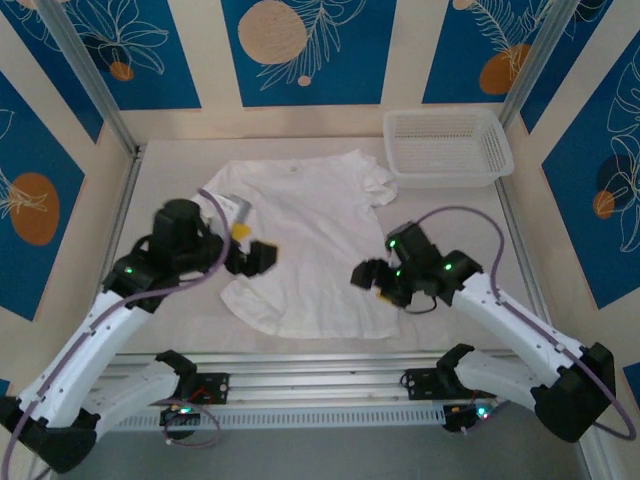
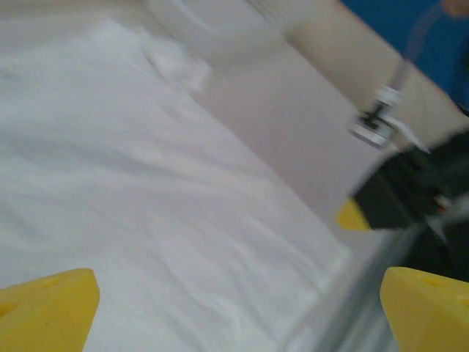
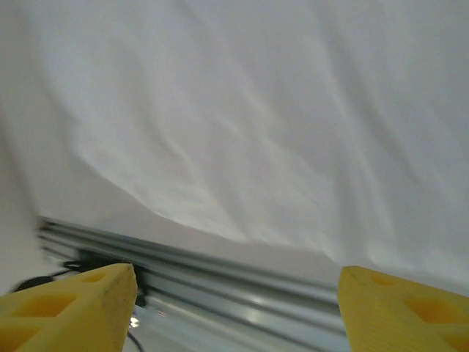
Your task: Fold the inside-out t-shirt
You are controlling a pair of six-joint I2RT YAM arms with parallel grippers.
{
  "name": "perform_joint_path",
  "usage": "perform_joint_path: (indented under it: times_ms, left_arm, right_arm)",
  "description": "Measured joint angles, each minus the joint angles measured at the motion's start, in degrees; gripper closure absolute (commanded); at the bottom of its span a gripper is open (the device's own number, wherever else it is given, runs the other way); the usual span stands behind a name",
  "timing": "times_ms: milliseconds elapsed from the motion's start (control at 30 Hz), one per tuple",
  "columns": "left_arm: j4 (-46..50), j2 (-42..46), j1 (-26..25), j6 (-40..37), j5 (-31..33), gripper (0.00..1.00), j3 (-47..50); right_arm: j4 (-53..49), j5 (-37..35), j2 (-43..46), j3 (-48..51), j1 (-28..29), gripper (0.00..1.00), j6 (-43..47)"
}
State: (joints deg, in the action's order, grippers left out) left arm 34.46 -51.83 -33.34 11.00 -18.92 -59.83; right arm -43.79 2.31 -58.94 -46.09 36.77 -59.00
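White t-shirt [image 1: 305, 240] lies spread flat mid-table, collar toward the far wall, hem near the front rail [image 3: 220, 268], cloth wrinkly. Plain, no print. A tiny grey neck label [image 1: 292, 170] sits below the collar, too small to read. The shirt's right sleeve is just beside the white mesh basket [image 1: 470, 175] at the far right corner; cannot tell if they touch. Left gripper [image 1: 262, 258] hovers over the shirt's left edge, yellow fingertips [image 2: 47, 308] spread wide, only cloth below them. Right gripper [image 1: 366, 275] hovers over the shirt's right lower edge, fingertips [image 3: 69, 304] also well apart, hem and rail beneath, nothing pinched. Table [image 1: 180, 180] is pale beige. Wall panels [image 1: 150, 50] are blue with orange circles and leaf line drawings, no lettering.
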Motion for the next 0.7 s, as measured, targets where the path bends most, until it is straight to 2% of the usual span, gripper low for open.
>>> perform_joint_path:
  times_ms: [100,267,433,500,633,700]
  left_arm:
    - [1.22,-0.09,-9.84,-2.27,1.62,0.00,4.02]
    - [0.92,-1.11,-19.04,-3.10,6.38,0.00,8.66]
    - [-1.05,-2.45,-22.88,-3.04,10.67,0.00,12.83]
    - [-1.03,-3.19,-23.58,-3.04,12.15,0.00,13.20]
    - [-1.49,-3.28,-24.41,-3.08,14.27,0.00,13.66]
    - [-2.19,-2.75,-24.52,-3.06,15.19,0.00,14.38]
  right_arm:
    - [-1.27,-2.19,-2.71,3.80,5.62,0.33,-6.19]
    - [-0.92,-5.99,-12.66,3.30,13.03,0.44,-10.60]
    - [-0.63,-9.92,-23.71,-0.81,16.92,0.52,-10.34]
    - [-0.39,-11.26,-27.12,-2.16,17.88,0.61,-9.79]
    - [-0.09,-13.11,-30.16,-2.80,19.21,0.70,-9.05]
    - [0.68,-13.33,-30.58,-2.54,19.56,0.79,-8.98]
